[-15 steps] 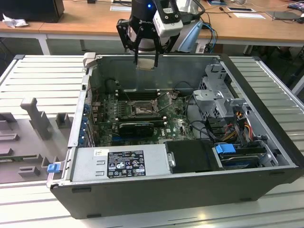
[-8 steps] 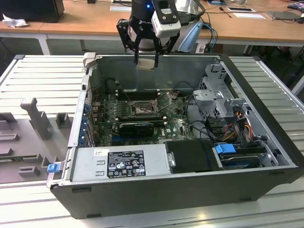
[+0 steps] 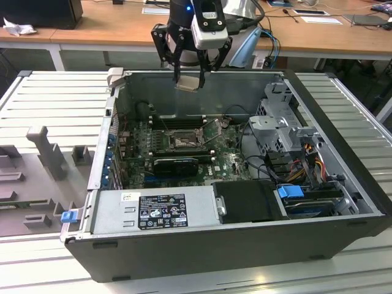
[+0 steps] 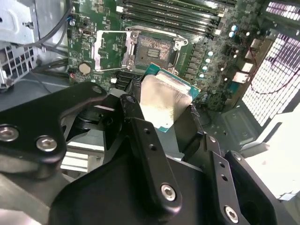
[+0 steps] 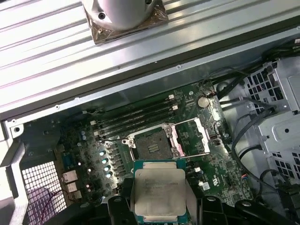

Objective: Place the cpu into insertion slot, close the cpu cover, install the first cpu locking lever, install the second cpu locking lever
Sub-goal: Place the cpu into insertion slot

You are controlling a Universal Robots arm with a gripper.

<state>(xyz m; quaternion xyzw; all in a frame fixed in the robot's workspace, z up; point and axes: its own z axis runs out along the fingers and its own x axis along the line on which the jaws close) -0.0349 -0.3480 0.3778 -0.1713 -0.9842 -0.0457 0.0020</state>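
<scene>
PC case (image 3: 233, 251) open on slatted bench (image 3: 55, 92) | PSU (image 3: 153, 211) inside | RAM slots (image 5: 136, 117) | coin batt (image 5: 203, 101) on mobo (image 5: 220, 164)

Looks matte black right through the gripper (image 4: 164, 101), all chunky, angular link bars. Shows bright silver screw heads (image 4: 47, 143) sunk into those bars, round and shiny, with smaller plain holes dotted along the narrower ones. Up top in the exterior view, wears a silver-grey boxy housing (image 3: 208, 21) and glows blue at a small light (image 3: 187, 7).
</scene>
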